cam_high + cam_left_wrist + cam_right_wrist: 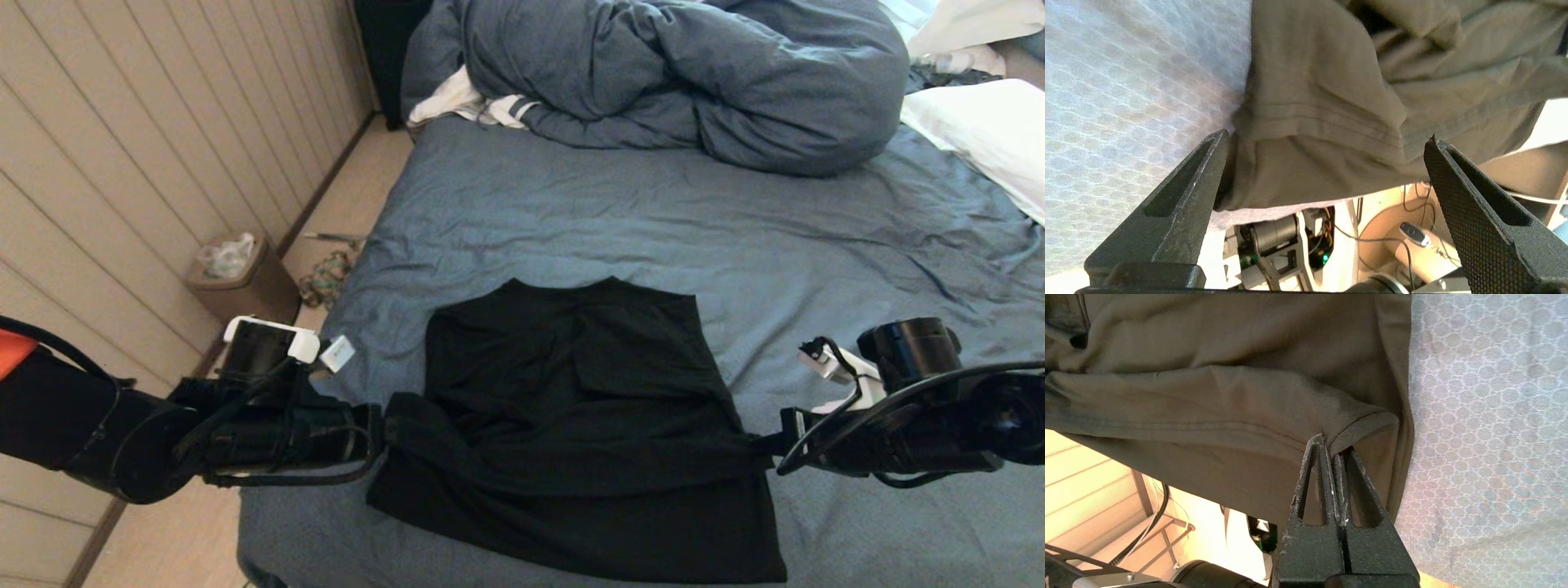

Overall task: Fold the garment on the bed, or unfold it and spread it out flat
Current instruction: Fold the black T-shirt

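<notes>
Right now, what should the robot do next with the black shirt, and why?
Probably open the right gripper too. It is shut on the T-shirt, pinching a folded edge, while the left gripper already stands open around the other side. The shirt lies folded on the bed, so letting go would finish this fold.

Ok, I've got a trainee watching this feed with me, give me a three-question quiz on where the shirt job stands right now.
1. True or false: both grippers are clamped on the garment.
2. Multiple choice: which part of the bed does the garment lie on? A) the near edge, between the two arms; B) the far end, under the duvet; C) on the white pillow.
3. Short answer: what is the right gripper pinching?

Key
1. False. The left gripper has its fingers spread wide on either side of a hemmed fold; only the right is shut on fabric.
2. A.
3. A hemmed fold at the garment's right side.
</notes>
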Controlling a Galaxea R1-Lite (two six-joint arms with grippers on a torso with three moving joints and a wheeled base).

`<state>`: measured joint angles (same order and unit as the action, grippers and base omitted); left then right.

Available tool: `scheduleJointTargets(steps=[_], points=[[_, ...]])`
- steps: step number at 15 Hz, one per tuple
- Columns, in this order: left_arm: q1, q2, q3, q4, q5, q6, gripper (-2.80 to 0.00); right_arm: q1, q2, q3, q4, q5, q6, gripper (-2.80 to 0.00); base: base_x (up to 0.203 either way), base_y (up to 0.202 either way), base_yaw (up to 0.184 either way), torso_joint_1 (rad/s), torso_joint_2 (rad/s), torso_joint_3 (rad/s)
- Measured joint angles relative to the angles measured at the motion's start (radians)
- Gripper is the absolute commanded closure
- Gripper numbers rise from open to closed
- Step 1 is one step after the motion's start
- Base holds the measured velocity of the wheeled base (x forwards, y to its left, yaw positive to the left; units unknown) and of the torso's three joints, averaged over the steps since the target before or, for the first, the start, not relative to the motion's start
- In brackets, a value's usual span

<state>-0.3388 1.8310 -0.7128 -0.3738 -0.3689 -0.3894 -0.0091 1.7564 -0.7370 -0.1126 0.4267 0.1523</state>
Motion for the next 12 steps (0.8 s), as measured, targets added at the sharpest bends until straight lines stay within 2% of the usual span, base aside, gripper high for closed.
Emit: scheduleJointTargets(steps=[12], points=[[0.006,0.055,-0.086,0.004,-0.016,-0.003,-2.8,0.001,0.006,0.003,0.0,0.0,0.0,0.0,0.0,0.0,0.0,0.0,0.0,0.0]])
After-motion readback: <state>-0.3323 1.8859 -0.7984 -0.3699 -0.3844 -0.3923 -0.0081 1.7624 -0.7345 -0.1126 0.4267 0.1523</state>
